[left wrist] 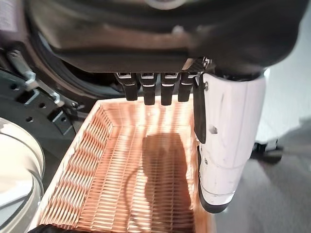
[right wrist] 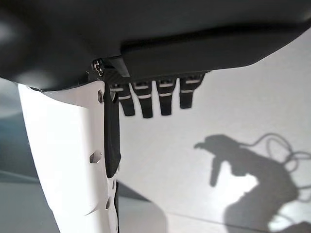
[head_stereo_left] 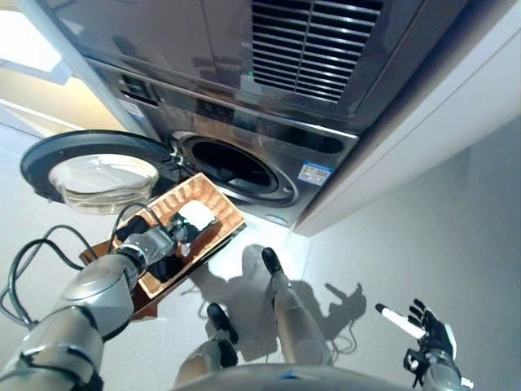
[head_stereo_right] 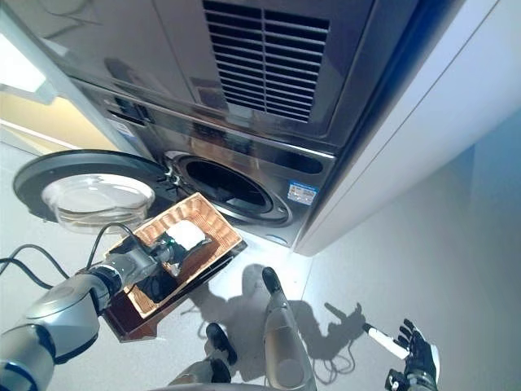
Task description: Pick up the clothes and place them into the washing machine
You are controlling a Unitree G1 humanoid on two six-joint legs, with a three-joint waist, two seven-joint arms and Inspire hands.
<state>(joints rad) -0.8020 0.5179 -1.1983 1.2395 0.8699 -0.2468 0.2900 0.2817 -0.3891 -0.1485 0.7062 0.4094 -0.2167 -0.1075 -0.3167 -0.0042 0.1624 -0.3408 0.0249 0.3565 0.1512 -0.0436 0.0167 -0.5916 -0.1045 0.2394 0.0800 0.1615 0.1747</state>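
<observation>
Left wrist view: left hand (left wrist: 194, 53) over the basket (left wrist: 131, 170), fingers straight, nothing held, woven ribbed floor bare where seen; dark clothes visible in the basket in the head views, drum (head_stereo_left: 232, 167) interior too dark to tell. Right hand (head_stereo_left: 427, 330) well right of the basket, open, empty. Risk, as a judgement: reaching into the bare part of the basket, or snagging fingers in the weave.

Both head eyes look down, sharing the woven wicker basket (head_stereo_left: 191, 232); the left wrist camera sees it close.

The washing machine (head_stereo_left: 244, 147) stands with its round door (head_stereo_left: 94, 171) swung open.
</observation>
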